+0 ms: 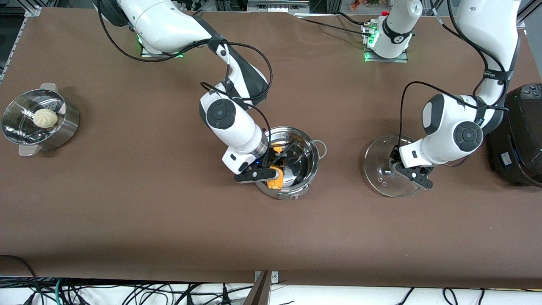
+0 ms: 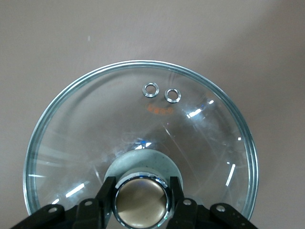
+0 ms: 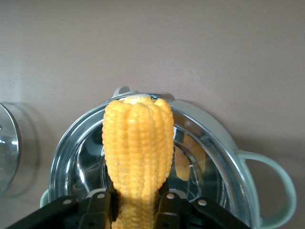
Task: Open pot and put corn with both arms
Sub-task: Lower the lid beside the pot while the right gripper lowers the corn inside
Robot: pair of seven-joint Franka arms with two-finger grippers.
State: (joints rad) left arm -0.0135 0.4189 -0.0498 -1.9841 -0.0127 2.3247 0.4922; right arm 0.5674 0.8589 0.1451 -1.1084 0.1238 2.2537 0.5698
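Note:
The open steel pot (image 1: 305,157) stands mid-table; it also shows in the right wrist view (image 3: 76,157). My right gripper (image 1: 271,171) (image 3: 137,200) is shut on the yellow corn (image 1: 276,182) (image 3: 137,143) and holds it over the pot, just above its inside. The clear glass lid (image 1: 381,154) (image 2: 143,119) is held a little above the table beside the pot, toward the left arm's end. My left gripper (image 1: 401,167) (image 2: 142,193) holds the lid, with its fingers (image 2: 106,191) closed on either side of the tan knob (image 2: 142,202).
A steel steamer basket (image 1: 63,127) holding a white bun (image 1: 45,117) stands at the right arm's end of the table. A large black cooker (image 1: 518,135) stands at the left arm's end, close to the left arm. The lid's edge (image 3: 7,148) shows in the right wrist view.

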